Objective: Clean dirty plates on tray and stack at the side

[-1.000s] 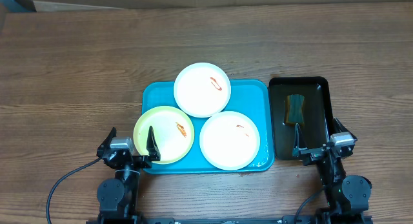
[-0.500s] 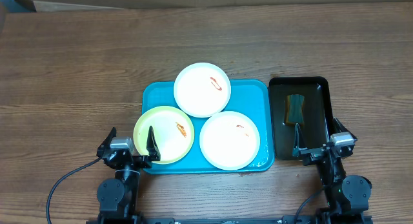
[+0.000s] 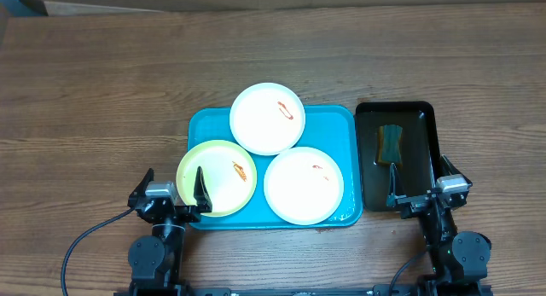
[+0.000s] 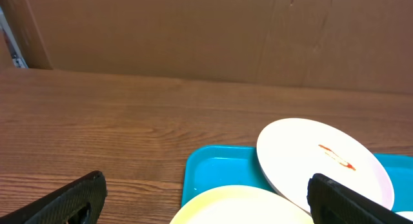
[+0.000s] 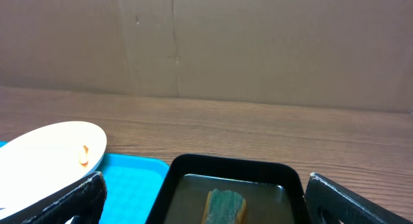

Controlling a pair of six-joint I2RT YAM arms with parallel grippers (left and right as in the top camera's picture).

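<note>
Turquoise tray point(image 3: 205, 125), mid-table, held three smeared plates point(image 3: 267, 118) crowded together. We had the left gripper point(image 3: 173, 182) and right gripper point(image 3: 418, 182) wide open, empty, near edge. Lifting one plate could drag its touching neighbours.

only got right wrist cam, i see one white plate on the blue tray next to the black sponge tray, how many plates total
Observer: Three: a far white plate, a near white plate and a yellow-green plate.
Operator: any stacked at the side yet
Observer: No. All three sit on the turquoise tray, and the far white plate hangs over its far rim.
Operator: ok where's the left gripper
Observer: The left gripper is open at the tray's near left corner. From overhead, one of its fingers shows over the yellow-green plate.
</note>
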